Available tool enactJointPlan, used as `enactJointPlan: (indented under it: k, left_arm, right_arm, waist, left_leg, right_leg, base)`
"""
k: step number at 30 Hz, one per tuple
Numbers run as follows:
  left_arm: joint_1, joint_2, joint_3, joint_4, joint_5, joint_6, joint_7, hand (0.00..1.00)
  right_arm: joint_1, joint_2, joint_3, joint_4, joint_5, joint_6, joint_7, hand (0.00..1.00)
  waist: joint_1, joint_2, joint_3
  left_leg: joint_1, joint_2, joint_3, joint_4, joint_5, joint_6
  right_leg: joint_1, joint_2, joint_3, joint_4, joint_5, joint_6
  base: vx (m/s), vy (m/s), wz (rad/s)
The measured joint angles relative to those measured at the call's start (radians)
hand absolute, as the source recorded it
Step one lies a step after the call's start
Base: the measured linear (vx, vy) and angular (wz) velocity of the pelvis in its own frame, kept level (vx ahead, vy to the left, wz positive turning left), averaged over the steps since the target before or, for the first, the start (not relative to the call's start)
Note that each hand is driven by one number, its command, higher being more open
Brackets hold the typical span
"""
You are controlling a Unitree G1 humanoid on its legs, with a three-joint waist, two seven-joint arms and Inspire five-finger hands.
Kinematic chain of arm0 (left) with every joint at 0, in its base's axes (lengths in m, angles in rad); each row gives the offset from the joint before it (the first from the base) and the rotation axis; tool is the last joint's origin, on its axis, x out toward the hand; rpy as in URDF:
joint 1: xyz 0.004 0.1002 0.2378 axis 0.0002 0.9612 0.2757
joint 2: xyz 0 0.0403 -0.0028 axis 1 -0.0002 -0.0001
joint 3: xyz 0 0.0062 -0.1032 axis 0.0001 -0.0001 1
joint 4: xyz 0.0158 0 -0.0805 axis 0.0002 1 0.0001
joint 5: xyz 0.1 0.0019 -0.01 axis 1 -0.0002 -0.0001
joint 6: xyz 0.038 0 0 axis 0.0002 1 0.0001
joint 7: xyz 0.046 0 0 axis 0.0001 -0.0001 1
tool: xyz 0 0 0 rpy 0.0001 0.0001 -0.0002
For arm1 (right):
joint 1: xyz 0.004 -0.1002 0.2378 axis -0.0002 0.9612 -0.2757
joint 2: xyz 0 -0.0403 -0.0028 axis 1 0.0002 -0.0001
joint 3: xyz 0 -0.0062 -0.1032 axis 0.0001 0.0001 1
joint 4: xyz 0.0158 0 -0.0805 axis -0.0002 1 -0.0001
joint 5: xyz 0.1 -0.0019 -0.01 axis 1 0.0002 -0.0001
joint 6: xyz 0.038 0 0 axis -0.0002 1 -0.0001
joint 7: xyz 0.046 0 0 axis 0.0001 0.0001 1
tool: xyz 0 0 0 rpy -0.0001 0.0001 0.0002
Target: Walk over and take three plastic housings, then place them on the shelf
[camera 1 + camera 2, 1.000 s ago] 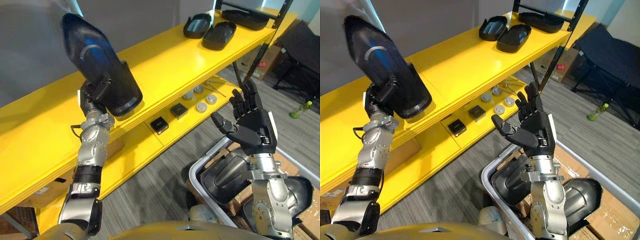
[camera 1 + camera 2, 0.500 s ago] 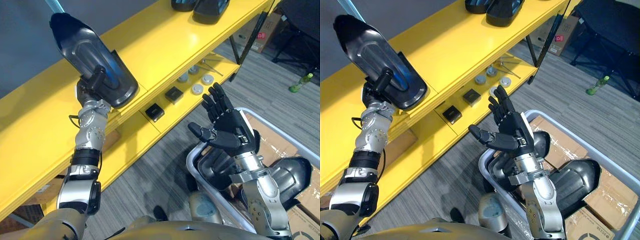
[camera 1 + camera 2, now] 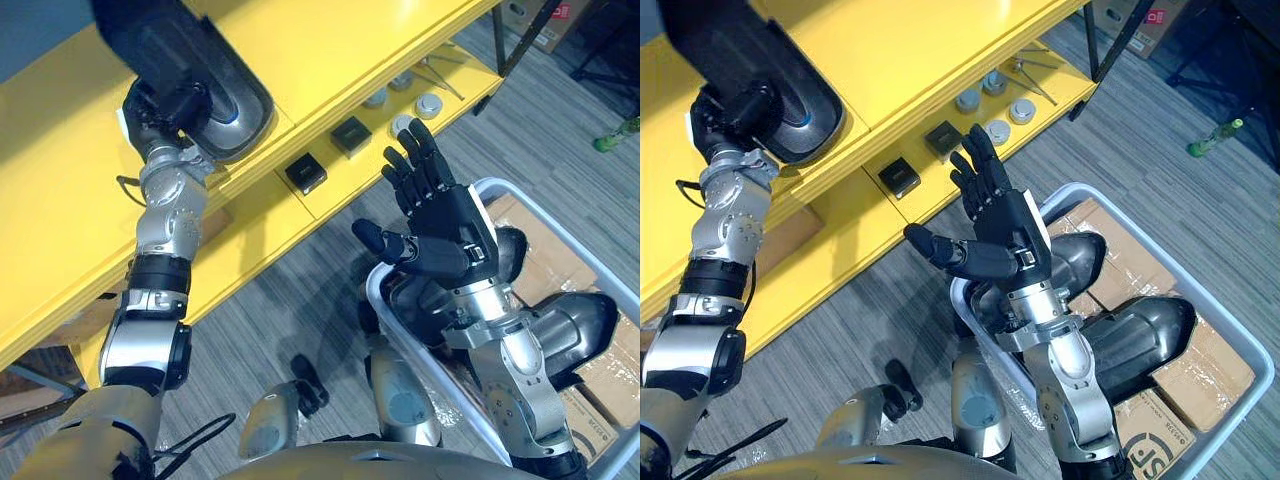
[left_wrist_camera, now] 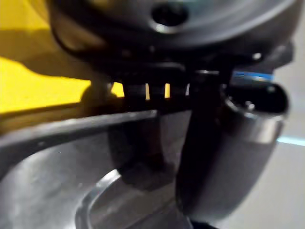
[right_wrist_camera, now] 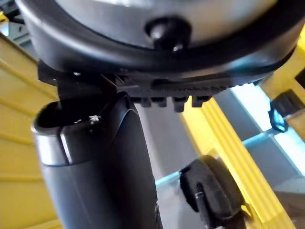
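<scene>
Yellow shelf [image 3: 340,50] ran across the top, and upper left the left hand [image 3: 165,100] still gripped the black housing [image 3: 215,80], lower toward it than before; right hand [image 3: 445,215] stayed splayed open over the bin [image 3: 575,248].

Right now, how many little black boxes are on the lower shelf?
2: one little black box on the lower shelf, another beside it, nearer the round discs. More may hide under the top shelf.

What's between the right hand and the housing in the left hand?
Left eye view: the yellow lower shelf with two small black boxes, between right hand and housing.
</scene>
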Motion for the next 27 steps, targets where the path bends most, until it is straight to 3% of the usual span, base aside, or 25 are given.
enactJointPlan:
  k: [12, 18, 27]
  left_arm:
    - [-0.048, 0.028, -0.020, 0.001, 0.067, 0.062, 0.003, 1.00]
    - [-0.056, 0.070, -0.024, 0.010, 0.118, 0.098, 0.060, 1.00]
    - [-0.082, 0.186, 0.018, 0.030, 0.284, 0.253, 0.123, 1.00]
  right_arm:
    - [0.017, 0.000, 0.025, 0.001, 0.041, 0.000, -0.049, 1.00]
    - [0.046, 0.000, 0.054, 0.003, 0.042, 0.000, -0.055, 1.00]
    - [0.124, 0.001, 0.098, 0.030, 0.044, -0.001, -0.061, 1.00]
  waist:
    - [0.006, -0.010, 0.011]
    - [0.005, -0.010, 0.011]
    - [0.006, -0.010, 0.011]
  left_leg:
    - [-0.036, 0.021, -0.001, 0.049, -0.018, 0.002]
    - [-0.034, 0.021, -0.002, 0.048, -0.017, 0.002]
    - [0.009, 0.018, -0.005, 0.044, -0.017, 0.003]
  right_leg:
    - [-0.017, 0.007, -0.007, 0.009, 0.002, 0.002]
    - [-0.019, 0.008, -0.007, 0.013, 0.002, 0.002]
    - [0.021, 0.009, -0.008, 0.012, -0.001, -0.003]
  base:
    - [-0.03, -0.023, 0.02]
    - [0.00, -0.011, 0.00]
    - [0.00, 0.000, 0.00]
